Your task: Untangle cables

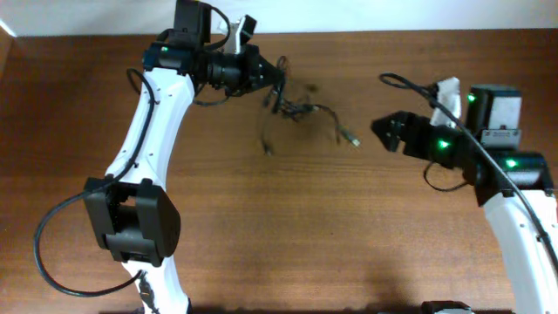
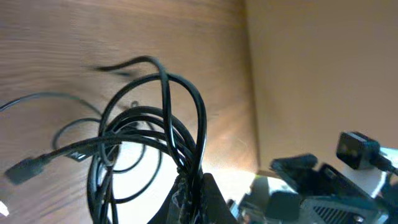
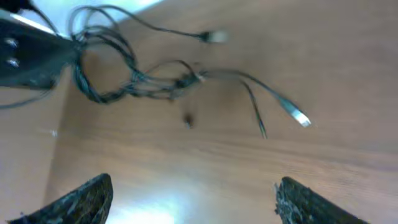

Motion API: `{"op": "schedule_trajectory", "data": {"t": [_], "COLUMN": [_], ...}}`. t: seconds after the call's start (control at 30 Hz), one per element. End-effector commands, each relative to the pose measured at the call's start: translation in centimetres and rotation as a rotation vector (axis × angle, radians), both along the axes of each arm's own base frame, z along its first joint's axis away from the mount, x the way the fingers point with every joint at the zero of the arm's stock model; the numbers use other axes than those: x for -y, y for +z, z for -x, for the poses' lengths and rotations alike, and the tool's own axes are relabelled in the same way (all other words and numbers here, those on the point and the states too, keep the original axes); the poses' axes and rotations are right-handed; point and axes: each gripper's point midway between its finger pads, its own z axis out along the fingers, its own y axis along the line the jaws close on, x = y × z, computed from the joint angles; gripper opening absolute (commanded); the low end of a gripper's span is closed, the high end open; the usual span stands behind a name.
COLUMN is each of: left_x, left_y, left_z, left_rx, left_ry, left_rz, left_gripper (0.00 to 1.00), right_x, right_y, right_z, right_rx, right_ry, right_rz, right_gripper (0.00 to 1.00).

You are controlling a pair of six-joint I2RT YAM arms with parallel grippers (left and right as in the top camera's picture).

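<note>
Left gripper (image 1: 277, 85) pinches the cables (image 1: 301, 109) by a loop; right gripper (image 1: 380, 133), spread wide near them, should next seize a loose plug (image 1: 353, 139).

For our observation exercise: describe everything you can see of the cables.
The cables are thin black cords, several looped and twisted into one bundle over the wooden table. The left gripper pinches the loops at one end. Loose strands trail away, one ending in a silver-tipped plug. The right gripper stands apart, open.
</note>
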Motion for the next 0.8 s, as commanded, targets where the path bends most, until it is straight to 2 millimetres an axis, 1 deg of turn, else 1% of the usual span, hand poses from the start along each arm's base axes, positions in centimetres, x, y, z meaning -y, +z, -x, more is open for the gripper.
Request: {"op": "schedule_trajectory", "data": {"t": [0.0, 0.03, 0.1, 0.13, 0.17, 0.23, 0.33, 0.4, 0.53, 0.6, 0.63, 0.67, 0.73, 0.77], "left_x": [0.5, 0.6, 1.0, 1.6, 1.8, 2.5, 4.7, 5.6, 5.9, 6.1, 6.2, 6.4, 6.4, 6.1], "left_y": [2.3, 2.4, 2.6, 2.4, 2.0, 1.5, 1.0, 1.0, 1.0, 1.4, 1.5, 1.8, 1.7, 1.6], "left_z": [0.7, 0.8, 1.1, 1.3, 1.2, 1.3, 2.3, 2.8, 3.1, 3.3, 3.5, 3.7, 3.7, 3.5], "left_rx": [-0.036, -0.087, -0.109, -0.107, -0.103, -0.102, -0.148, -0.175, -0.302, -0.356, -0.376, -0.400, -0.419, -0.414], "left_ry": [-0.014, 0.007, -0.003, -0.008, 0.002, 0.008, 0.009, 0.004, 0.066, 0.074, 0.070, 0.066, 0.077, 0.090], "left_rz": [0.089, 0.102, 0.122, 0.107, 0.083, 0.048, 0.023, 0.027, 0.054, 0.080, 0.094, 0.109, 0.111, 0.103], "left_gripper": [0.00, 0.00, 0.00, 0.00, 0.00, 0.00, 0.00, 0.00, 0.00, 0.00, 0.00, 0.00, 0.00, 0.00], "right_x": [-3.1, -4.3, -6.6, -9.4, -10.0, -10.5, -11.8, -12.0, -12.0, -12.0, -12.1, -12.2, -12.3, -12.2], "right_y": [-0.2, -0.5, -1.2, -0.9, -0.7, -0.5, -0.2, -0.4, -0.7, -1.8, -2.3, -2.9, -3.1, -3.0], "right_z": [-1.7, -2.5, -3.6, -4.3, -4.6, -5.1, -5.4, -5.6, -5.8, -6.1, -6.2, -6.4, -6.7, -6.7], "right_rx": [-0.025, -0.028, -0.040, -0.012, 0.002, 0.013, 0.045, 0.052, 0.054, 0.033, 0.022, 0.012, 0.013, 0.014], "right_ry": [0.014, 0.024, 0.041, 0.077, 0.072, 0.019, -0.022, -0.061, -0.075, -0.079, -0.080, -0.079, -0.080, -0.081], "right_rz": [-0.088, -0.111, -0.152, -0.190, -0.196, -0.189, -0.176, -0.152, -0.138, -0.126, -0.122, -0.117, -0.117, -0.118], "right_gripper": [0.80, 0.77, 0.73, 0.65, 0.62, 0.57, 0.49, 0.45, 0.40, 0.35, 0.29, 0.18, 0.04, 0.04]}}
